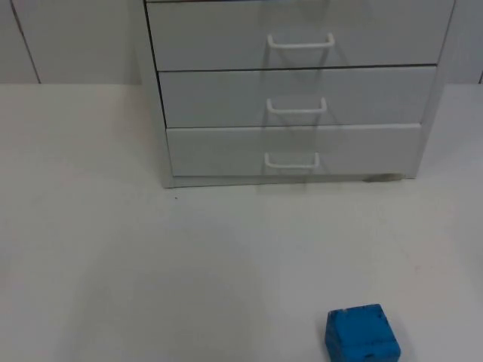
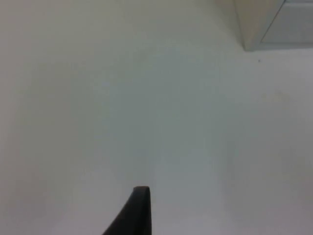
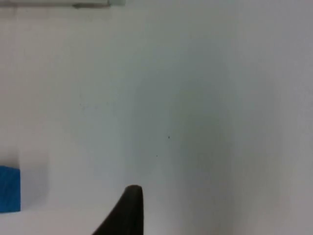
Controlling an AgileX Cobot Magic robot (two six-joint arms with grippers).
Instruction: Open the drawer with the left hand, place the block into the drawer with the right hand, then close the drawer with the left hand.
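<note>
A white cabinet [image 1: 294, 98] with three shut drawers stands at the back of the table. Each drawer has a white bar handle: top [image 1: 300, 42], middle [image 1: 296, 107], bottom [image 1: 291, 161]. A blue block [image 1: 361, 334] sits on the table near the front edge, right of centre. My left gripper [image 2: 139, 210] hangs over bare table, to the left of the cabinet's lower corner [image 2: 254, 29] and well apart from it. My right gripper [image 3: 128, 210] hangs over bare table, with the blue block [image 3: 9, 188] off to its side and the cabinet's base [image 3: 58, 3] far ahead.
The white table [image 1: 113, 249] stretches wide in front of the cabinet and to its left. A grey partition wall [image 1: 68, 38] closes off the back. A small dark speck [image 1: 176, 198] lies near the cabinet's front left corner.
</note>
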